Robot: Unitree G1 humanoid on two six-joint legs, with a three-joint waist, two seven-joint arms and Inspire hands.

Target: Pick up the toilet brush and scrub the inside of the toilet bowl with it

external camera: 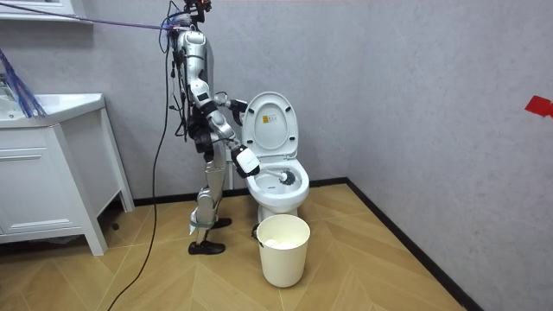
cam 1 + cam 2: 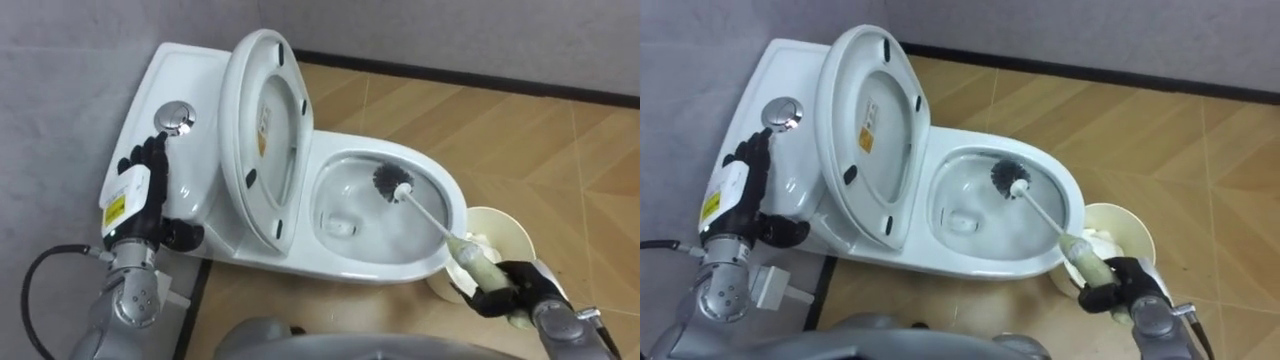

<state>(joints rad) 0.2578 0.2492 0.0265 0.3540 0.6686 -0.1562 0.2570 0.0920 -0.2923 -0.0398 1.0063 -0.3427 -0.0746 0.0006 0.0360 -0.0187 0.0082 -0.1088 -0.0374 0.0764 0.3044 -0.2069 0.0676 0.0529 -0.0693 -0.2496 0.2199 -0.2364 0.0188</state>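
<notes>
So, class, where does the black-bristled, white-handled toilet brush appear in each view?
Left eye view: toilet brush right of centre, head in the bowl.
Right eye view: near centre, head in the bowl.
Room view: just below centre, in the bowl.
Shared landmark: raised white toilet lid.

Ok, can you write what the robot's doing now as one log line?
right hand: grips toilet brush, head in toilet bowl | left hand: open, at flush button | seat: up
</notes>
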